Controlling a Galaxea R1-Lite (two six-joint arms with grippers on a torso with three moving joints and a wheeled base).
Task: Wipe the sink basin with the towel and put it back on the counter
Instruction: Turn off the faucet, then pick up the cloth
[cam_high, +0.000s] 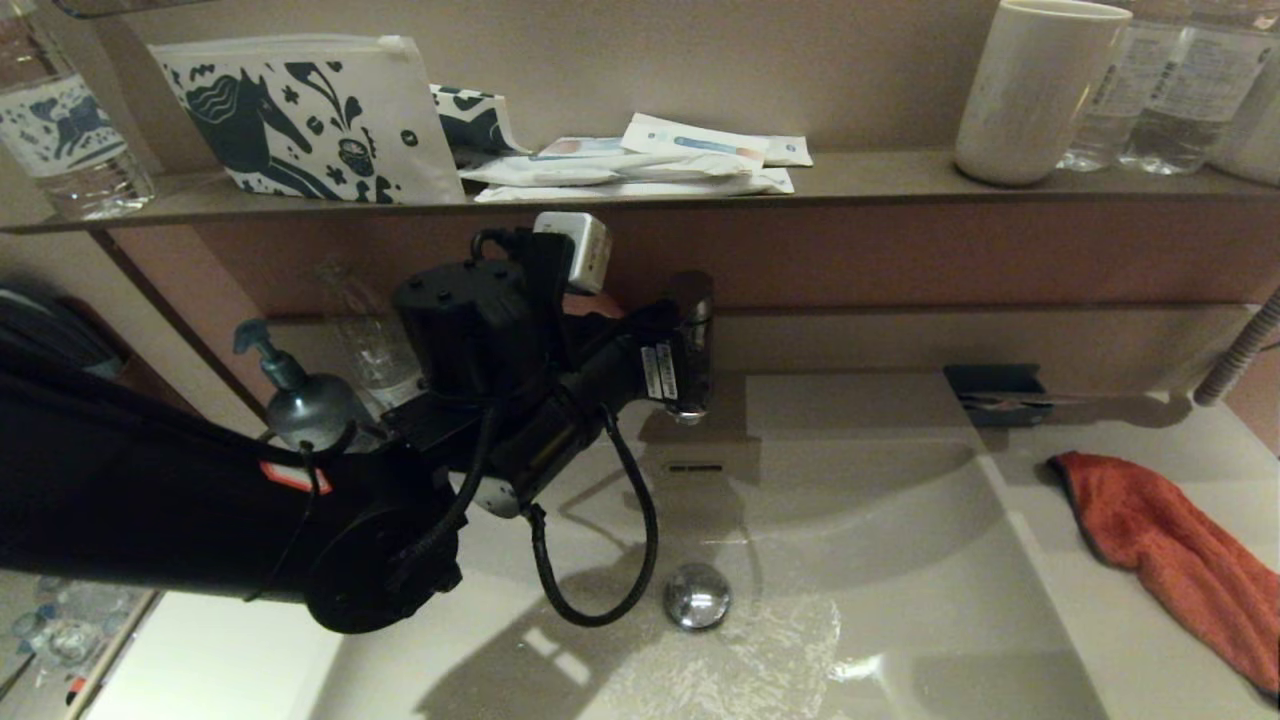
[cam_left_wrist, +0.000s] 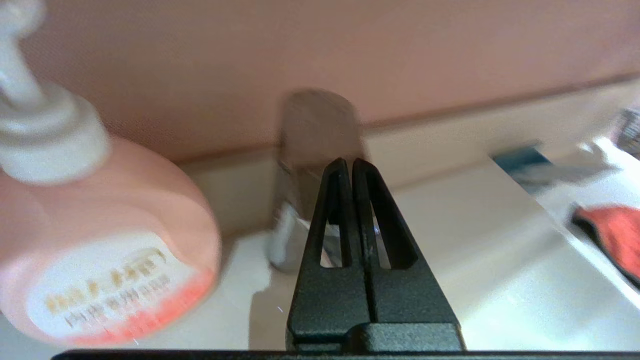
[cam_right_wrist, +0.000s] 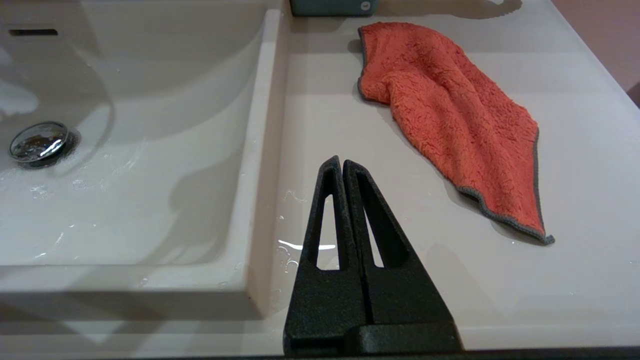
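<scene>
We see the orange-red terry towel (cam_right_wrist: 450, 115) flat on the glossy off-white counter (cam_right_wrist: 575, 280), 3 o'clock of the wet off-white sink basin (cam_high: 880, 560). Left gripper (cam_left_wrist: 348, 165) pinched together, probably touching the chrome faucet (cam_left_wrist: 320, 130); right gripper (cam_right_wrist: 341, 162) also together, empty, over the counter.

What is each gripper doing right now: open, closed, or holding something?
Left gripper: closed, holding nothing, up at the tap.
Right gripper: closed, holding nothing, over the counter beside the towel.
</scene>
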